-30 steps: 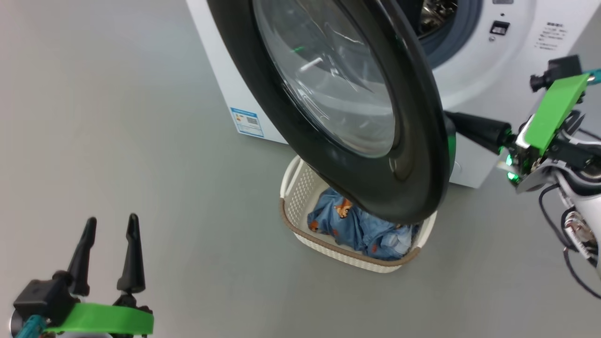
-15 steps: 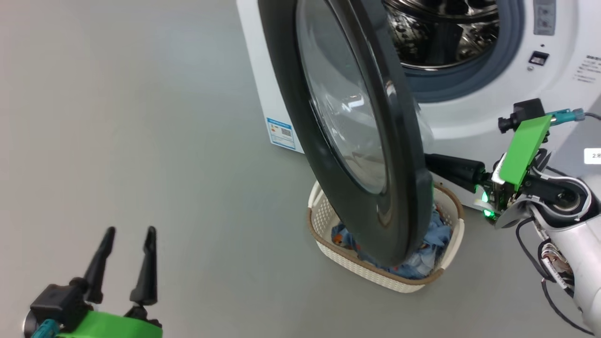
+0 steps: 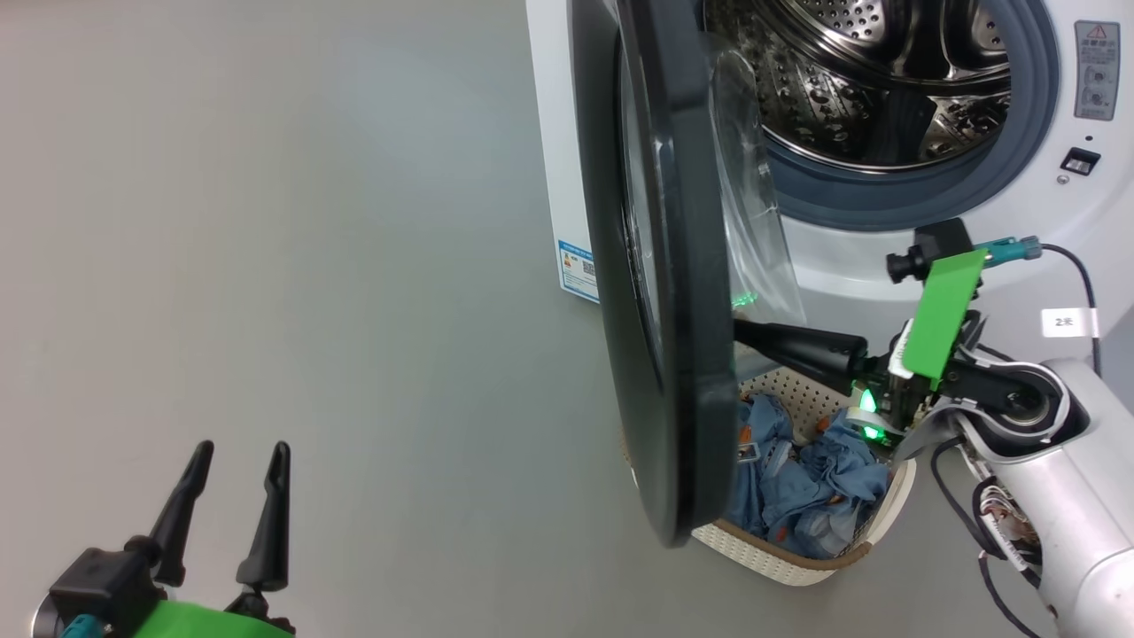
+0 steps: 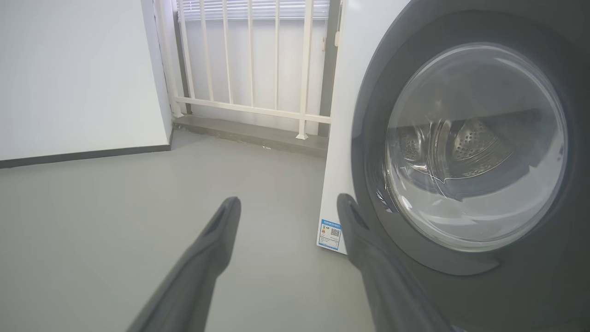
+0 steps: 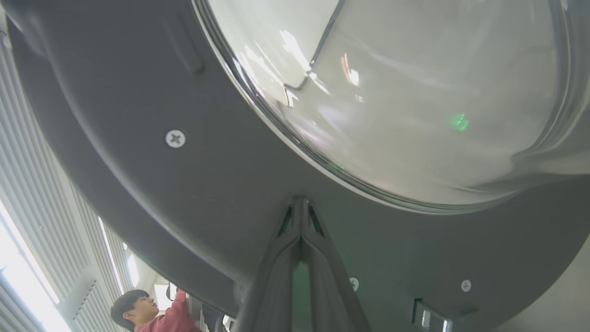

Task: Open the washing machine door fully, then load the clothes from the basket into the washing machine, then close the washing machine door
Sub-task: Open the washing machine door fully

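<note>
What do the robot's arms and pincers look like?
The left tool and right tool each have two long, tapering black fingers on a black base with a bright green plate. The right one carries a small black camera, a teal plug on a black cable with a white tag, and a green light. Its forearm is glossy white with exposed wires.

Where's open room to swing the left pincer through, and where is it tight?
Free: the grey floor between the left pincer and the washing machine door. Crowded: right of the door, where the right pincer reaches in by the basket before the washing machine.
</note>
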{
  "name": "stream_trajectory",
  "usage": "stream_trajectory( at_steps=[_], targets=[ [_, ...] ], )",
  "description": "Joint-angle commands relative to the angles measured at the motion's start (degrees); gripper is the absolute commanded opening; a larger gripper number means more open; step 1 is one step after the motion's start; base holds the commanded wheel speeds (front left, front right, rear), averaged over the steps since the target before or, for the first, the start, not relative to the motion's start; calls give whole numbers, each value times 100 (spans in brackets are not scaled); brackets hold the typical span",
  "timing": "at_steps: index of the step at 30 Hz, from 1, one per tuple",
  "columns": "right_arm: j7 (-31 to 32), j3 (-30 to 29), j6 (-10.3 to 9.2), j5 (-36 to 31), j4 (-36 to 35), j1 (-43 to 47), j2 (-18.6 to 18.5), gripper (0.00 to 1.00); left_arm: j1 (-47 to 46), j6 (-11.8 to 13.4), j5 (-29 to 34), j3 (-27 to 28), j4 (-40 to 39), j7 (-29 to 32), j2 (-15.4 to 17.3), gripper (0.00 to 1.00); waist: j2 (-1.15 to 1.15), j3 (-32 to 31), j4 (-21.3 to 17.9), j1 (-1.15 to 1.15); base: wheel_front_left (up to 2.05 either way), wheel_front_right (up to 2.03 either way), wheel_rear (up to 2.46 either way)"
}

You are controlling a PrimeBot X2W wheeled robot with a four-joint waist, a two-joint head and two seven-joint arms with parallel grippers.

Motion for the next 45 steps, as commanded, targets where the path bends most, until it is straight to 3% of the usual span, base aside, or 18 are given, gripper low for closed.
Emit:
stream_trajectory(
  at_steps=[1,23,31,33,34,35,36,45],
  targets=[
    [92,37,34,-31,-163,-19,107,0,-85,-12,23,232,-166,-36,169,100,0,-8,10,0,0,0,0],
    [272,-234,34,-219,-164,123,413,0,-37,-12,122,168,-47,-36,156,100,0,-177,-37,0,0,0,0],
    [60,-580,34,-293,-727,375,450,0,-32,-12,108,72,20,-36,234,100,0,-326,-279,0,0,0,0],
    [-31,-691,34,-340,-984,465,467,32,-43,-12,81,59,30,-36,259,100,0,-348,-383,0,0,0,0],
    [-83,-739,34,-383,-1124,513,474,43,-41,-12,77,50,24,-36,260,100,0,-359,-437,0,0,0,0],
    [-149,-778,34,-453,-1274,561,474,77,-33,-12,81,46,11,-36,259,100,0,-366,-494,0,0,0,0],
    [-243,-812,34,-563,-1432,609,464,100,-28,-12,84,47,-5,-36,257,100,0,-371,-553,0,0,0,0],
    [-1705,-634,34,-1995,-2594,1006,134,100,-45,-12,94,89,-56,-36,220,100,0,-399,-1106,0,0,0,0]
  ],
)
